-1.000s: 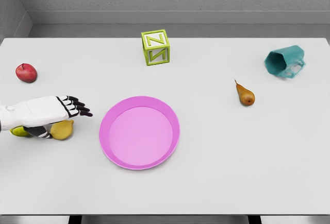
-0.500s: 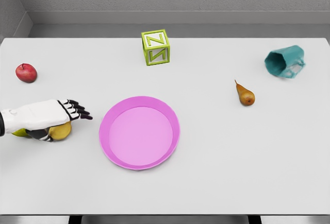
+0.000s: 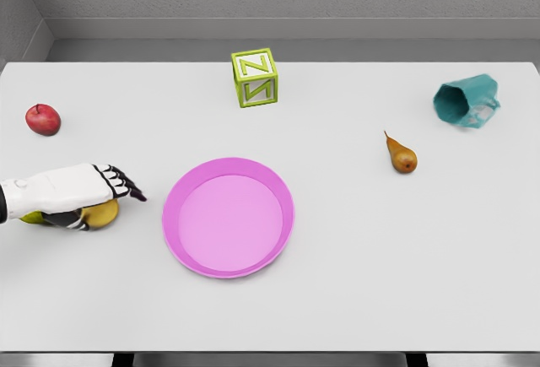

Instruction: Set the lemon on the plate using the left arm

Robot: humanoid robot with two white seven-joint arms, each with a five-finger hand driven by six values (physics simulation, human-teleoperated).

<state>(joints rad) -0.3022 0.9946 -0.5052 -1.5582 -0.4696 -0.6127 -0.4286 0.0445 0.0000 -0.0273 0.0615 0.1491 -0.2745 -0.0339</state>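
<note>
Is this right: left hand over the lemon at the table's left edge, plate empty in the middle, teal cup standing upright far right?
One thing is off: the teal cup is not upright; the head view shows it tipped on its side, mouth facing left. The rest holds: the left hand is over the lemon near the table's left edge, and the pink plate in the middle is empty.

On the tabletop (image 3: 354,299) the plate (image 3: 228,217) lies near the middle, slightly left. Behind it, toward the far edge, stands the letter block (image 3: 255,78). To the plate's left the left hand (image 3: 89,186) lies over the lemon (image 3: 100,213), which sits on the tabletop just beside another small fruit (image 3: 32,217) at the left edge. The apple (image 3: 43,119) lies behind them. The pear (image 3: 402,156) lies right of the plate, and the cup (image 3: 465,100) lies on its side behind the pear, far right.
</note>
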